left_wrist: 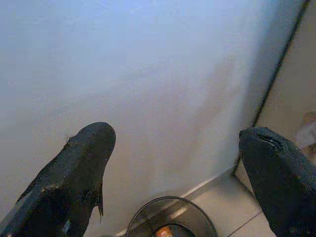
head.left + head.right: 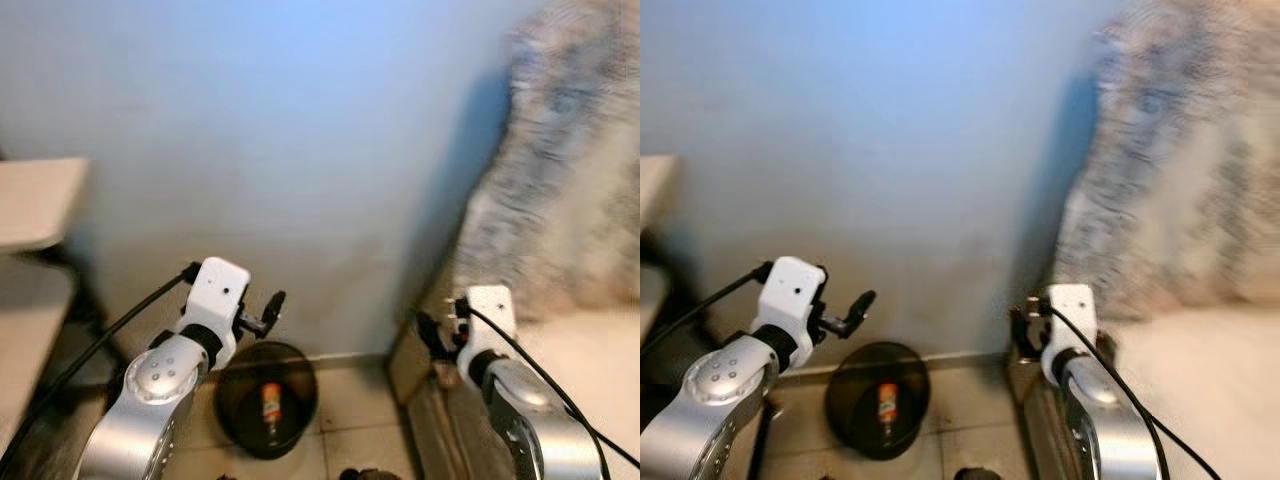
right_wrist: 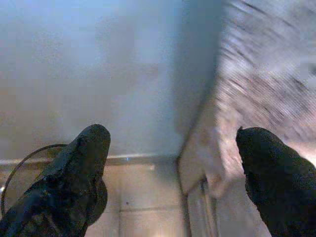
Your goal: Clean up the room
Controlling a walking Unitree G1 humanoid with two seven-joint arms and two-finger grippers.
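Taking the round black bin [image 2: 266, 398] on the tiled floor [image 2: 350, 400] as the landmark, everything else sat around it. Far to its left stood the pale bench [image 2: 35, 200], flat-topped and smooth, its edge blurred. Just left of the bin and above it hung the left gripper [image 1: 177, 163], silver arm, white wrist block, its fingers [image 1: 81, 168] spread wide and holding nothing. The bin itself looked like dark, slightly glossy plastic with a thin round rim, and it stood against the foot of the plain, matte bluish wall [image 2: 300, 150]. Inside lay a small orange-and-white bottle [image 2: 270, 398]; its material was too blurred to tell.

Right of the bin, the right gripper [image 3: 173, 173] hung near a low pale ledge [image 3: 197, 158], its fingers also wide apart and empty. Further right rose a soft, mottled grey-and-white fabric [image 2: 570, 160], probably a blanket or cushion on a bed.

The risks, as a judgement: the bin seemed light and could tip or slide if an arm brushed its rim. The right arm sat close to the ledge and could knock it on a turn. The motion blur made reaching uncertain.
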